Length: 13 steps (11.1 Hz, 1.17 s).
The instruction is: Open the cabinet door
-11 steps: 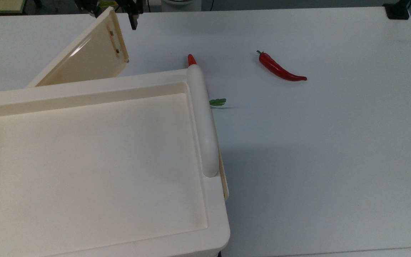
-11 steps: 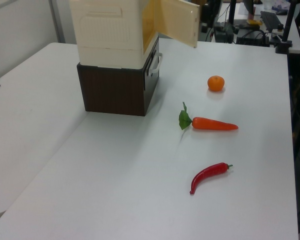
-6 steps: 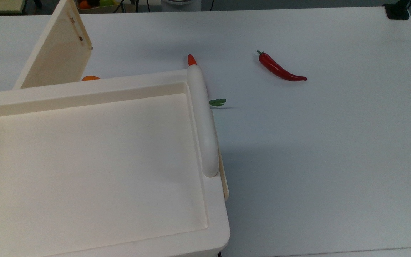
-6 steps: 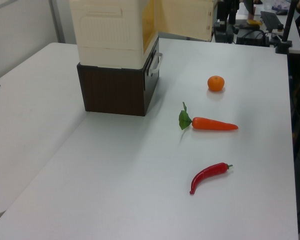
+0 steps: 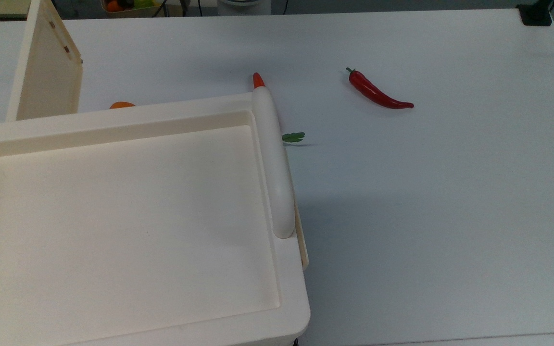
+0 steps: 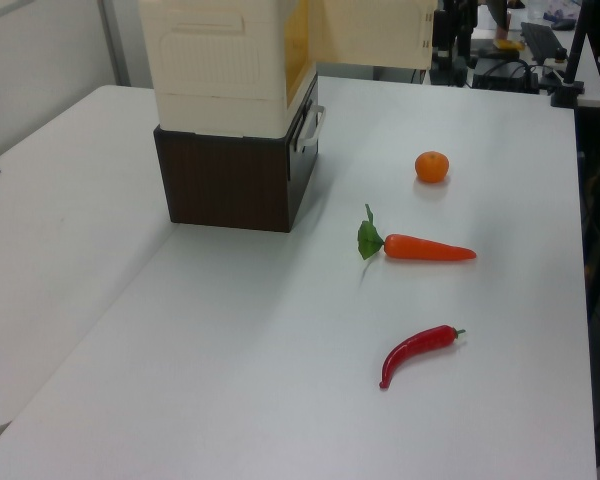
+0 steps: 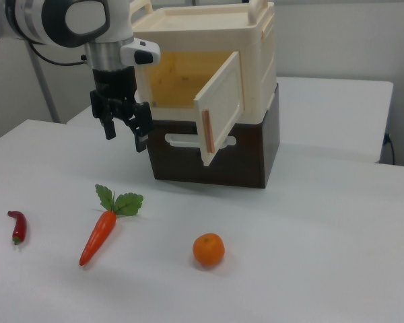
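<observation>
A white table [image 7: 310, 235] carries a dark brown base box [image 7: 252, 158], and in the right view's foreground a chili pepper [image 7: 17, 226], carrot [image 7: 98, 235] and orange [image 7: 208, 249], left to right.

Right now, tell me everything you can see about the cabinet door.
The cabinet door is a flat cream rectangular panel that looks like plastic, with a raised rim and a thin brown strip along its free edge. It stands swung wide open, hinged on the right view's right side of the cabinet, baring the yellowish inside. Nothing touches it; the pincer hangs apart, towards the right view's left.
</observation>
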Each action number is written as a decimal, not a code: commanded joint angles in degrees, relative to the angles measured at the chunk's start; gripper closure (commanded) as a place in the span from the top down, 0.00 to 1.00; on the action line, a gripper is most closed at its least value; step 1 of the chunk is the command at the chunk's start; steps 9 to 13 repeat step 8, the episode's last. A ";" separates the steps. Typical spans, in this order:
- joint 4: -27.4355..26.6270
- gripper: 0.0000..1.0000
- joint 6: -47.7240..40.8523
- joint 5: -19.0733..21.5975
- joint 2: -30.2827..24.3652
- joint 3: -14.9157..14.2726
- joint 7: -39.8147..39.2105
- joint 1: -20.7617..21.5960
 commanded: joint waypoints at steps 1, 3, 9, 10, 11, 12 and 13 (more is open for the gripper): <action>-1.34 1.00 4.07 -0.96 -1.26 -0.54 0.39 -0.10; -1.43 1.00 3.64 -0.96 -1.35 -0.55 1.00 -0.01; -1.34 1.00 3.99 -1.05 -1.18 -0.55 1.09 -0.01; -1.34 1.00 3.99 -1.05 -1.18 -0.55 1.09 -0.01; -1.34 1.00 3.99 -1.05 -1.18 -0.55 1.09 -0.01; -1.34 1.00 3.99 -1.05 -1.18 -0.55 1.09 -0.01; -1.34 1.00 3.99 -1.05 -1.18 -0.55 1.09 -0.01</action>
